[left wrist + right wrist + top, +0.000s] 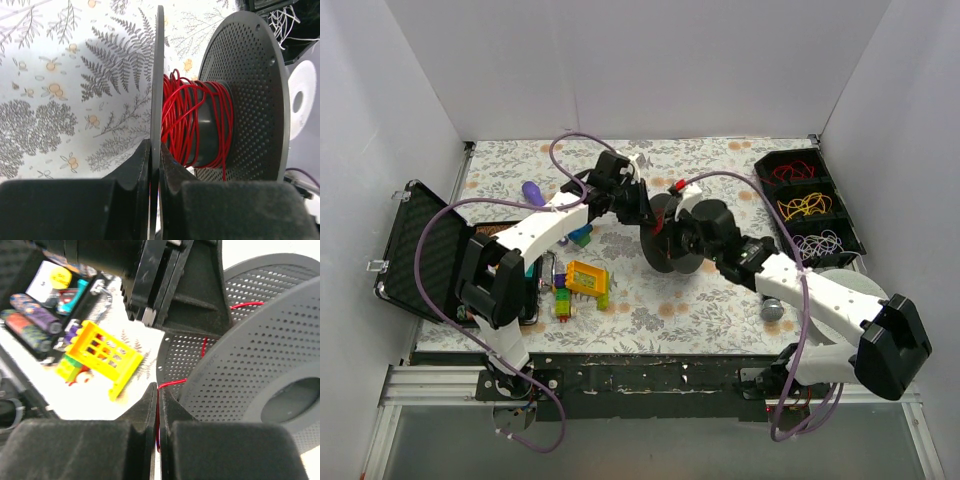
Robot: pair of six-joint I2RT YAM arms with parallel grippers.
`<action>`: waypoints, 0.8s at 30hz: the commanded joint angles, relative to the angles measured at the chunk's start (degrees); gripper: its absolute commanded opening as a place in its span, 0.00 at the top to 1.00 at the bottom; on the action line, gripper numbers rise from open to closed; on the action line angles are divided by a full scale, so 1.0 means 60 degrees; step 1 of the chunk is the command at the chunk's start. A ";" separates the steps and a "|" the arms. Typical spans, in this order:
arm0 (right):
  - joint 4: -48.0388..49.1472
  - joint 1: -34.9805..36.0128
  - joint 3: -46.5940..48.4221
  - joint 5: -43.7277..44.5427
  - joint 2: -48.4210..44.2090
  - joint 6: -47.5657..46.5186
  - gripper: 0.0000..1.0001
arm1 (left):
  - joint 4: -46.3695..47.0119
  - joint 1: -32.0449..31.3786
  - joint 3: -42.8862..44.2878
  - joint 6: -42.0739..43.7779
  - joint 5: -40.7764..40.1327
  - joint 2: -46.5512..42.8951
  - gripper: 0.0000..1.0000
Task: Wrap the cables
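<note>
A black perforated spool (665,235) stands on edge at the table's middle, with thin red wire (195,122) wound round its hub. My left gripper (638,203) is shut on one thin flange (158,85) of the spool and holds it; the flange runs between its pads (140,165). My right gripper (692,236) is shut on the red wire's free strand (170,384), which bends from between its pads toward the spool's flanges (260,355). The left gripper's fingers (170,285) show at the top of the right wrist view.
A yellow toy basket (586,279) and toy bricks (563,303) lie near the left arm. An open black case (425,250) sits at the left. A black tray (807,205) of bundled cables stands at the back right. A white disc (845,285) lies under the right arm.
</note>
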 commanded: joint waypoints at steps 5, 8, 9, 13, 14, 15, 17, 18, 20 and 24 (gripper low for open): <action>0.1554 0.1512 -0.1588 0.3606 0.0183 -0.2772 0.99 | 0.1456 0.0756 -0.0666 -0.1754 0.1563 -0.0812 1.00; 0.3235 0.1789 -0.2686 0.3811 0.0096 -0.4453 0.99 | 0.1749 0.0844 -0.1076 -0.1812 0.2002 -0.0784 1.00; 0.3778 0.1936 -0.2980 0.3886 0.0095 -0.5142 0.99 | 0.1823 0.0946 -0.1077 -0.1870 0.2149 -0.0652 1.00; 0.4546 0.2172 -0.3204 0.5287 0.0445 -0.6758 0.99 | 0.1634 0.1254 0.0003 -0.1536 0.3085 0.0736 1.00; 0.4473 0.2172 -0.3116 0.5684 0.0577 -0.6919 0.99 | 0.1387 0.1269 0.0442 -0.1432 0.3146 0.1074 1.00; 0.4429 0.2172 -0.3057 0.5964 0.0738 -0.7226 0.99 | 0.1341 0.1283 0.0765 -0.1301 0.3291 0.1454 1.00; 0.4385 0.2172 -0.2955 0.6520 0.1162 -0.7637 0.99 | 0.1180 0.1284 0.1395 -0.0964 0.3555 0.2231 1.00; 0.4355 0.2172 -0.2910 0.6857 0.1411 -0.7827 0.99 | 0.0918 0.1298 0.1790 -0.0731 0.3629 0.2713 1.00; 0.4369 0.2172 -0.2823 0.7355 0.1938 -0.8339 0.99 | 0.0084 0.1371 0.2901 -0.0291 0.3760 0.3694 1.00; 0.4706 0.2157 -0.2545 0.8060 0.3315 -0.9408 0.99 | -0.0855 0.1678 0.4633 0.0179 0.3908 0.5527 0.88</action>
